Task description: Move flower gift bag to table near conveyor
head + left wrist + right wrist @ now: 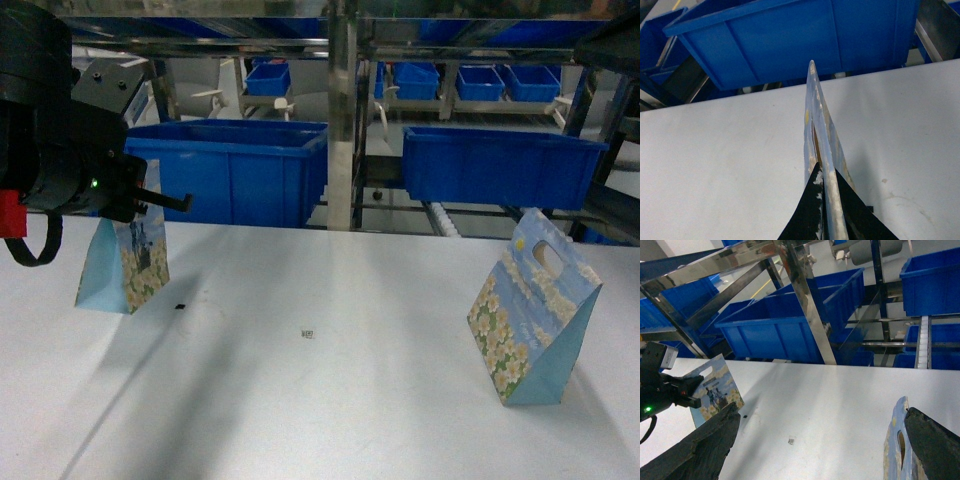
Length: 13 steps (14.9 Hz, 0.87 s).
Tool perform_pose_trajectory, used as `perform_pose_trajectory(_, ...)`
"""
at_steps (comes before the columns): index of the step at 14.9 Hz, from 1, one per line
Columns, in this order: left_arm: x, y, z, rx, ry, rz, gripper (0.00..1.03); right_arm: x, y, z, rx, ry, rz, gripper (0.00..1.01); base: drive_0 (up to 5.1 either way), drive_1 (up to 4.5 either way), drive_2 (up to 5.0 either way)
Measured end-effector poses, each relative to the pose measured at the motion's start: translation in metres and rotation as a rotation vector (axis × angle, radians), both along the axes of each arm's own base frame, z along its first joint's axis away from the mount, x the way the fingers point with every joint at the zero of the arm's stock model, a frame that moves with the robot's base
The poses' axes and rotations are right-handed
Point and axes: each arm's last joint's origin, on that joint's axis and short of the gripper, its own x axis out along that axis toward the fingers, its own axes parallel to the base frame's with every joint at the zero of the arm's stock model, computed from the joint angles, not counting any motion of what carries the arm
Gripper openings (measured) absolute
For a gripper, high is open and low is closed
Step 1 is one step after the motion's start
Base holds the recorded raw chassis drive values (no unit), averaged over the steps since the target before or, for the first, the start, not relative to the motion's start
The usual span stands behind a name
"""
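Observation:
My left gripper is shut on the top edge of a flower gift bag, pale blue with yellow-white flowers, at the left of the white table. In the left wrist view both fingers pinch the bag's thin upper edge. I cannot tell whether the bag's base touches the table. A second flowered bag stands at the right. My right gripper is open wide, with that bag just inside its right finger. The conveyor, a steel rack with white rollers, runs behind the table.
Two large blue bins sit on the rack just past the table's far edge, with a steel post between them. Smaller blue bins stand further back. A small black speck and a tiny tag lie on the table.

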Motion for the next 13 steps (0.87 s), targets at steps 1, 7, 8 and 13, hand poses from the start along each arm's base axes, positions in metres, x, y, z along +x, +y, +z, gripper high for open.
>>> perform_pose_trajectory(1,0.001,-0.004,-0.002,-0.003,0.004,-0.003,0.02,0.000,0.000,0.000,0.000,0.000,0.000,0.98,0.0,0.00,0.0)
perform_pose_trajectory(7,-0.018,-0.018,-0.036,-0.004,0.086,0.034,0.17,0.000,0.000,0.000,0.000,0.000,0.000,0.98,0.0,0.00,0.0)
perform_pose_trajectory(8,-0.020,-0.020,-0.044,0.002,0.112,0.030,0.30,0.000,0.000,0.000,0.000,0.000,0.000,0.98,0.0,0.00,0.0)
perform_pose_trajectory(13,-0.046,0.009,0.049,-0.042,-0.117,0.086,0.92,0.000,0.000,0.000,0.000,-0.002,0.002,0.98,0.0,0.00,0.0)
